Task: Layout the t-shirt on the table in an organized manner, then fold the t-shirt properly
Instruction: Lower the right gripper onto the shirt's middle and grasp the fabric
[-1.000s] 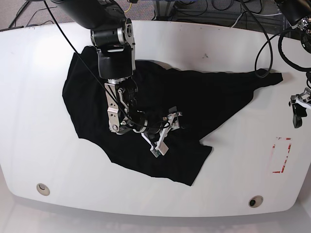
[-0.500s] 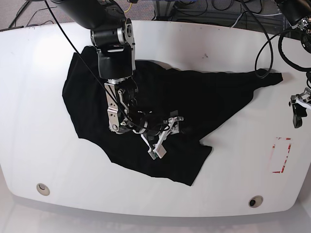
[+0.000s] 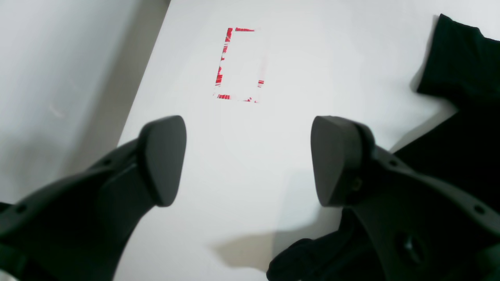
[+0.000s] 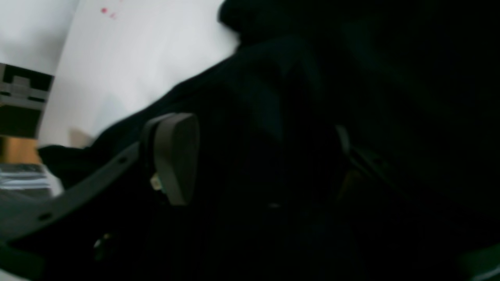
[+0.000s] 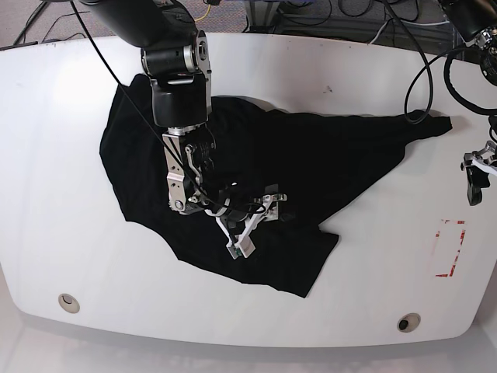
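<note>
Right end effector point(image 5: 252, 221): low over the middle of the t-shirt point(image 5: 326, 155), its jaws apart with black cloth filling the space between them in the right wrist view; one finger point(image 4: 175, 156) shows plainly, the other is lost in the dark fabric, so whether it has cloth pinched cannot be told.
Left end effector point(image 3: 250, 156): jaws wide apart with nothing between them, hanging over bare white desk point(image 5: 62, 233) near that arm's edge, just beside the red tape outline point(image 3: 238, 64).
T-shirt position: spread unevenly across the centre of the desk, wrinkled, not yet laid flat.
T-shirt long axis: runs across the base view, from a broad bunched mass under the right arm to a narrow point that tapers toward the left arm's side.
Direction from right end effector: cloth lies directly beneath and on all sides; the tapering end stretches away toward the opposite arm.
Direction from left end effector: the nearest black edge lies inward, to the side of its jaws in the left wrist view, close but apart.
Nearer arm: the right one for the garment's bulk, the left one for the tapered tip.
Judgement: the layout step appears to be in hand, and spreading likely needs a pull along that long axis.
</note>
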Controlling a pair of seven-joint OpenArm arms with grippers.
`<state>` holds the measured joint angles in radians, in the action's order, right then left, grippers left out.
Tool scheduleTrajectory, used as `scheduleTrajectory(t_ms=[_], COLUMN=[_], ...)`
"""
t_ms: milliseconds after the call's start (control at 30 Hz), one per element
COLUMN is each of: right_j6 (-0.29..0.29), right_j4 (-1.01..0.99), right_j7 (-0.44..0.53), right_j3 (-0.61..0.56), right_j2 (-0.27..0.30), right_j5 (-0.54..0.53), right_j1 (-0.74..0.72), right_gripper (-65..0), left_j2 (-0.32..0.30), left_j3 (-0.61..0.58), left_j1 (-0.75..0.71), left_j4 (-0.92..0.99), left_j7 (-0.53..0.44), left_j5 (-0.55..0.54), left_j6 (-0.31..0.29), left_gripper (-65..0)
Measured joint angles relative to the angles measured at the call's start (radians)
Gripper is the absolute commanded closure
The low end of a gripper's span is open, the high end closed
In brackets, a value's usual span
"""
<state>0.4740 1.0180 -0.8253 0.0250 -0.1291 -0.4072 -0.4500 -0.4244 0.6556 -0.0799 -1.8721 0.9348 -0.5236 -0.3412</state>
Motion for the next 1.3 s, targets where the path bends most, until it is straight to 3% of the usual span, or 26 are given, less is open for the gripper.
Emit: scheduleTrajectory(t_ms=[133, 533, 700, 833, 933, 1200, 1300], right_j6=[0.0, 0.026, 0.045, 0.038, 0.023, 0.023, 0.023], right_j4=[0.0, -0.005, -0.004, -0.003, -0.003, 0.0, 0.001], right_j7=[0.012, 0.005, 0.001, -0.007, -0.007, -0.004, -0.005], right_j3=[0.0, 0.0, -0.04, -0.087, -0.106, -0.107, -0.105], right_j2=[0.002, -0.023, -0.023, -0.019, -0.021, -0.02, -0.018], right_j5=[0.068, 0.069, 0.059, -0.019, -0.056, -0.068, -0.068], right_j1=[0.01, 0.051, 0.053, 0.058, 0.06, 0.057, 0.055], right_gripper=[-41.1, -40.9, -40.9, -39.8, -33.1, -0.8, -0.3], left_j2=[0.0, 0.0, 0.0, 0.0, 0.0, 0.0, 0.0], left_j3=[0.0, -0.002, -0.002, -0.003, -0.003, -0.003, -0.003], left_j1=[0.0, 0.0, 0.0, 0.0, 0.0, 0.0, 0.0], left_j4=[0.0, 0.0, 0.0, 0.0, 0.0, 0.0, 0.0], left_j7=[0.0, 0.0, 0.0, 0.0, 0.0, 0.0, 0.0], left_j5=[0.0, 0.0, 0.0, 0.0, 0.0, 0.0, 0.0], left_j6=[0.0, 0.0, 0.0, 0.0, 0.0, 0.0, 0.0], left_gripper=[-47.1, -47.1, -47.1, -47.1, -47.1, -47.1, -47.1])
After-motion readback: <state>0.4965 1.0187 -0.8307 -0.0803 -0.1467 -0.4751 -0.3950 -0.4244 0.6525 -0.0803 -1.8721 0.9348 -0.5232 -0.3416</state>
